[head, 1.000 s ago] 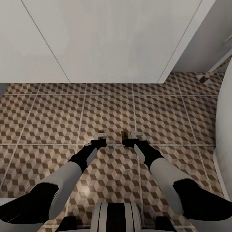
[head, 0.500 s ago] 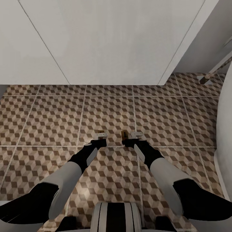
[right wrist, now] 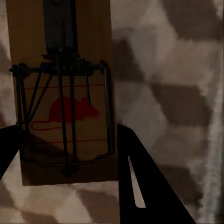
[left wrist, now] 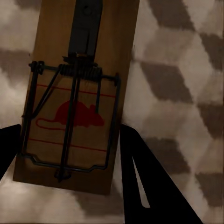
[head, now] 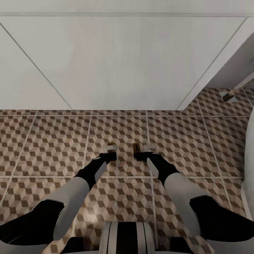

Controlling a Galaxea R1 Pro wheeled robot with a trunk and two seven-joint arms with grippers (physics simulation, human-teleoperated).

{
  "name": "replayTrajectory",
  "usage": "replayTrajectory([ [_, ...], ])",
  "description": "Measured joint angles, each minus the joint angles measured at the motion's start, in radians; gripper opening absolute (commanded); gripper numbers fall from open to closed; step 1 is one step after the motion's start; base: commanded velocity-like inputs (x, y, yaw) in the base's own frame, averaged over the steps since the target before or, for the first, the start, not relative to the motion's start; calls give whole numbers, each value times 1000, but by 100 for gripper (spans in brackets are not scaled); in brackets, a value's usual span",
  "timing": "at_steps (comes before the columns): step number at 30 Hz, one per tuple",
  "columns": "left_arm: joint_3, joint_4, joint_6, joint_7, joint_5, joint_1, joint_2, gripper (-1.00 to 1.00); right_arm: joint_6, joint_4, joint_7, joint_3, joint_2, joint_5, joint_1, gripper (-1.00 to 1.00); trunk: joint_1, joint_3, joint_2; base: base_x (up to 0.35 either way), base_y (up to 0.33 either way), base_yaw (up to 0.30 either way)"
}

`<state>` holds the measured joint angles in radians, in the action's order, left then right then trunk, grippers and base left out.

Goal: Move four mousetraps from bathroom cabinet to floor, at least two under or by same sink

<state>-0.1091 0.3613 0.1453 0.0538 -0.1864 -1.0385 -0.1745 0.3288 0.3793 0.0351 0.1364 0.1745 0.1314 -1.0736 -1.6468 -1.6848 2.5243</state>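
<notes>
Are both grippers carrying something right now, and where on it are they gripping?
Yes. The left gripper holds a mousetrap by its long side edges, near the wire-frame end. The right gripper holds another mousetrap the same way.

- Mousetraps: two counted, left mousetrap and right mousetrap, each a tan board with dark wire and one red mouse mark.
- Robot arms: two.
- Grippers: two, left gripper and right gripper.
- White wall panels: at least three.
</notes>
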Motion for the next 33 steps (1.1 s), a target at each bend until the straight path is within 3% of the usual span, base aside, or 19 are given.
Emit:
replayTrajectory([
  [8, 0, 0, -1, 0, 1, 0, 0, -100, -1, 0, 0, 1, 0, 0, 0, -100, 0, 0, 0, 234, 0, 0],
  [24, 0, 0, -16, 4, 2, -1, 0, -100, -33, 0, -1, 2, 0, -2, 0, -100, -1, 0, 0, 20, 0, 0],
  [27, 0, -8, -21, 8, 3, -26, 0, -100, -51, 0, -1, 2, 0, -2, 0, -100, -1, 0, 0, 0, 0, 0],
  [30, 2, -45, -30, 55, 2, -82, 0, -100, -59, -5, -1, 2, 0, -4, 0, -100, -1, 0, 0, 0, 0, 0],
  [33, 3, -69, -35, 74, 1, -101, 0, -100, -61, -7, 0, 3, 0, -5, 0, -100, -1, 0, 0, 0, 0, 0],
])
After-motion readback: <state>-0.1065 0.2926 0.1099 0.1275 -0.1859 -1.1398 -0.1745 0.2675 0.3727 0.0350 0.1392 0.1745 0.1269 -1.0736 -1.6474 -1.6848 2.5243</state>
